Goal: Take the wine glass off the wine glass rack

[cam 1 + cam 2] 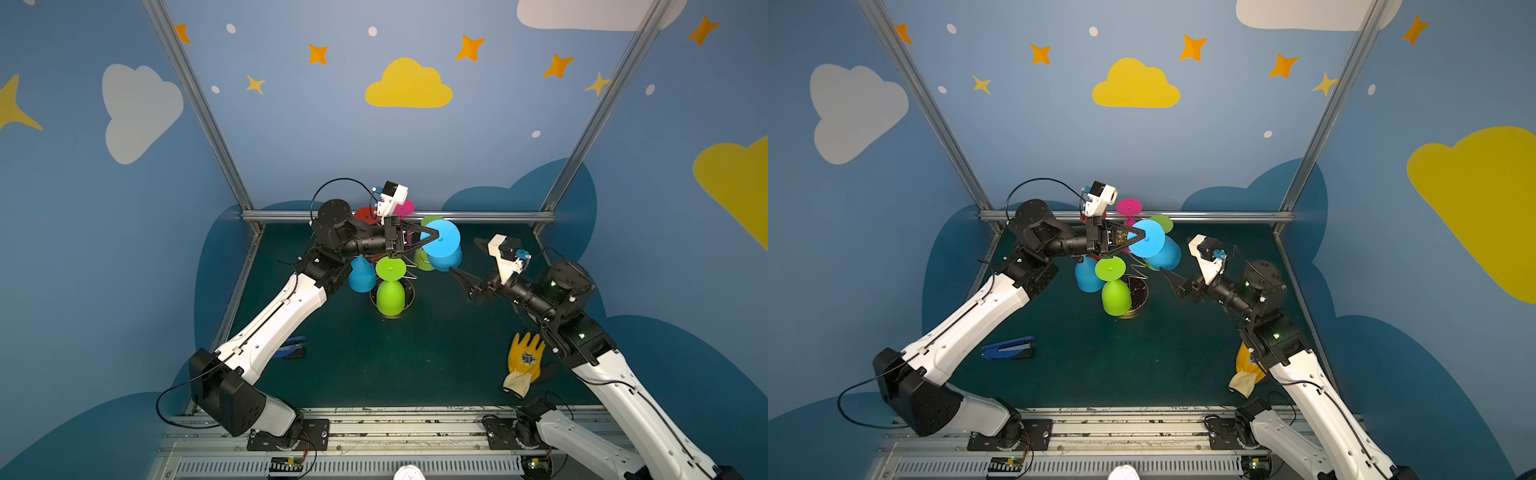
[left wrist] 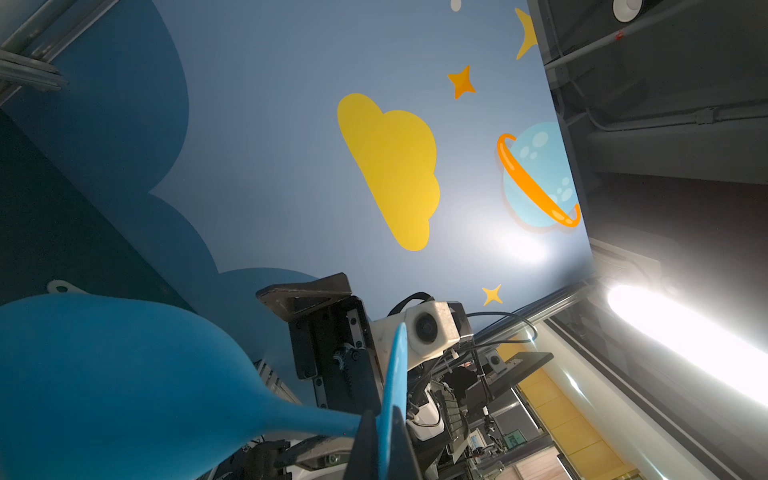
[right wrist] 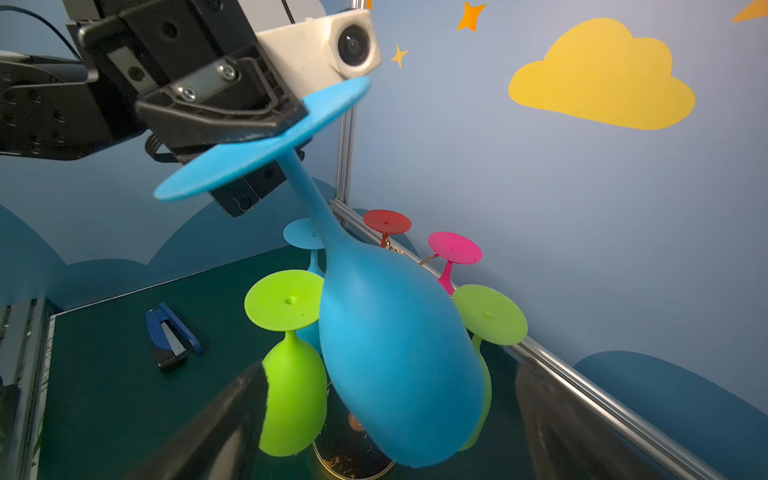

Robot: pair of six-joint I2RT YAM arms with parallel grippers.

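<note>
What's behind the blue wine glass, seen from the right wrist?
A lime glass, a second lime glass, a pale blue glass, a red foot, a pink foot; below, the rack's dark base. The blue wine glass hides most of the rack's wire.

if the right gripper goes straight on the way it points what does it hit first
Most likely the bowl of the blue wine glass, which the left gripper holds by its foot. In the right wrist view that bowl sits dead ahead between the open fingers of the right gripper; the gap is hard to judge.
</note>
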